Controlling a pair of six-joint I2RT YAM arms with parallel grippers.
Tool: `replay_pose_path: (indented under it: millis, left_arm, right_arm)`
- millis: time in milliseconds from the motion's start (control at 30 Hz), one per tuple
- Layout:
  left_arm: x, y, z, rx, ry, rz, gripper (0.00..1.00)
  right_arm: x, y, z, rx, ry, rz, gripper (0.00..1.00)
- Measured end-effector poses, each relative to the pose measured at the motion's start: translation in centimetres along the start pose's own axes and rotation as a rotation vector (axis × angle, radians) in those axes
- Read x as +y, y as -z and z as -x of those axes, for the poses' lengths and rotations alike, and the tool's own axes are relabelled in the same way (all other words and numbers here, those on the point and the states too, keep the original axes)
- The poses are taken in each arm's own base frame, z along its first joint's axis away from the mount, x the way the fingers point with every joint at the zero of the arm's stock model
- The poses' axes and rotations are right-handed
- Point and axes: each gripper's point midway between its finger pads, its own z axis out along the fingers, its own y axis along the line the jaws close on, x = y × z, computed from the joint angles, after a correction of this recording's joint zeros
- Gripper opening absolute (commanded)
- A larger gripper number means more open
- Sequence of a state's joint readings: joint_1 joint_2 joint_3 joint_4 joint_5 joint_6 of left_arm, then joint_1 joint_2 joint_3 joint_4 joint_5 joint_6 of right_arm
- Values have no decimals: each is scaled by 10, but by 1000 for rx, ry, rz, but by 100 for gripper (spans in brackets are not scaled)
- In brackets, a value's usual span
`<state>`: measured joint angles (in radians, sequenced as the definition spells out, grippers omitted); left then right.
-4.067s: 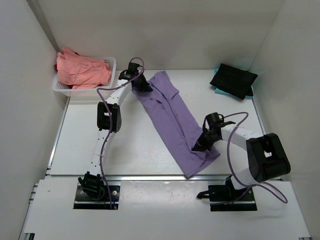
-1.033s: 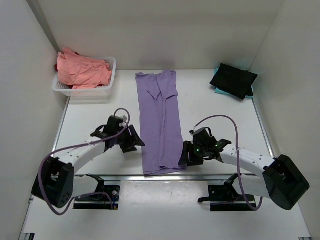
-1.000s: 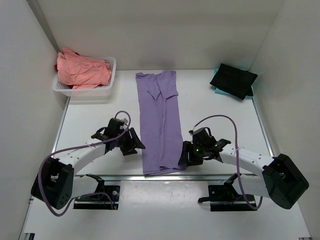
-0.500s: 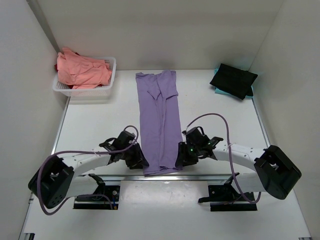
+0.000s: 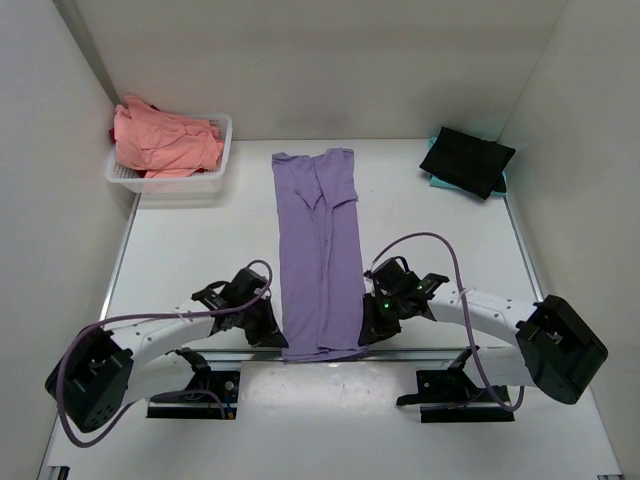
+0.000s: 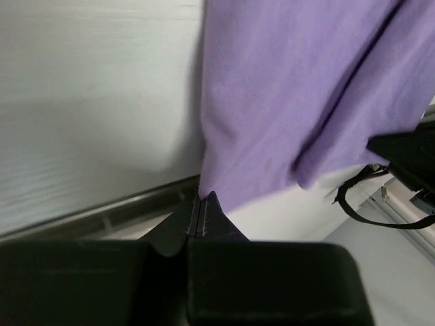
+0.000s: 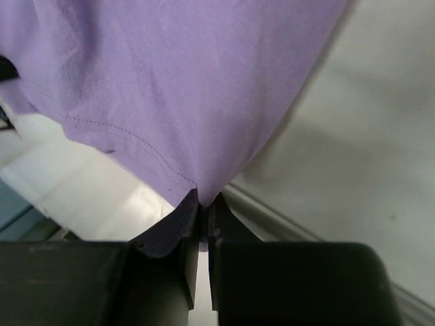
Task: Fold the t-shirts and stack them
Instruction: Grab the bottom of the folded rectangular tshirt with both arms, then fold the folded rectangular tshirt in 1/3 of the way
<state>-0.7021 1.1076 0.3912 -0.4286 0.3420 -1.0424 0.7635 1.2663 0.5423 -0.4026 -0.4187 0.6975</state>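
Shirt [image 5: 318,250], lavender: a long narrow strip, doubled lengthwise, flat down the middle of the bench [image 5: 190,250]. Collar end at 12 o'clock, hem at 6 o'clock, where it reaches the near edge and seems to lap just over it. Thin knit, light, limp, no stiffness of its own. Judged to sag and drape from any hold, to slide easily over the smooth top, and to fold wherever it is left unsupported. Not fragile; the layers may shift against each other. Best hold is the stitched hem at its two corners, both layers together, so the strip lifts level. Left gripper [image 6: 202,198], at 7 o'clock of the strip, has its fingers pressed together on the hem's left corner. Right gripper [image 7: 202,197], at 5 o'clock, pinches the right corner just under the hem stitching, cloth caught between the tips. Farther out: pink shirts [image 5: 165,140] heaped in a basket [image 5: 226,135] at 10 o'clock. Black shirt [image 5: 467,160] folded at 2 o'clock, on a teal shirt [image 5: 436,181] that shows only as a sliver beneath it.
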Motion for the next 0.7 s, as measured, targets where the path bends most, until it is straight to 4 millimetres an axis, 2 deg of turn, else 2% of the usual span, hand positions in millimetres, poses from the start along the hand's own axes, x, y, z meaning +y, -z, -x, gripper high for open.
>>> replay_pose_path:
  millis: [67, 133, 233, 433, 600, 700]
  left_arm:
    - [2, 6, 0, 14, 14, 13, 0]
    - [-4, 14, 11, 12, 34, 8, 0]
    - [-25, 27, 44, -22, 43, -14, 0]
    - [-58, 39, 131, -100, 52, -43, 0]
    - [-76, 32, 203, -133, 45, -41, 0]
    - [-81, 26, 235, -149, 51, -44, 0]
  right_arm:
    - [2, 5, -5, 35, 6, 2, 0]
    - [7, 12, -2, 51, 15, 9, 0]
    - [20, 28, 24, 33, 29, 29, 0]
    - [23, 47, 109, -40, 31, 11, 0]
    - [16, 55, 183, -94, 36, -18, 0]
    - [8, 55, 221, -120, 34, -30, 0]
